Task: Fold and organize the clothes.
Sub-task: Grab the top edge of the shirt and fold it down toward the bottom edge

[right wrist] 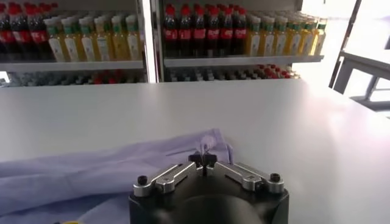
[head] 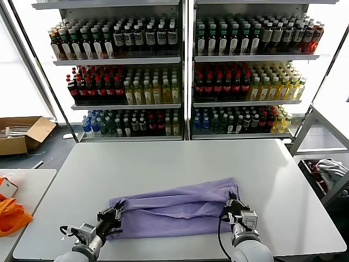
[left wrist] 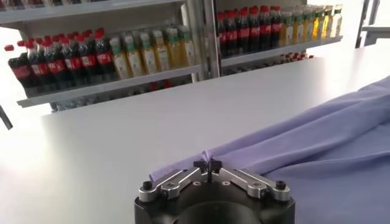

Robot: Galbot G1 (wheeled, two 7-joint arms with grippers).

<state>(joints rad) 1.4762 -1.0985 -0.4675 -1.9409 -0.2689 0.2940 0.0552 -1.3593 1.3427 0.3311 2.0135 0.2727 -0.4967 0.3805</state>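
Note:
A lavender T-shirt [head: 174, 210] lies on the white table [head: 163, 164] near its front edge, folded lengthwise into a long band with loose creases. At the band's left end, my left gripper [head: 116, 210] is shut on a pinch of the cloth; the left wrist view shows the fabric [left wrist: 317, 140] caught between the closed jaws of that gripper [left wrist: 208, 163]. My right gripper [head: 233, 203] is shut on the band's right end, a small tuft of the shirt [right wrist: 91, 173] pinched in the gripper [right wrist: 202, 157]. No printed lettering shows.
Tall shelves of bottled drinks [head: 180, 71] stand behind the table. A cardboard box [head: 22, 134] sits on the floor at the left, an orange bag [head: 11, 215] on a side table. At the right, a bin [head: 327, 174] holds more cloth.

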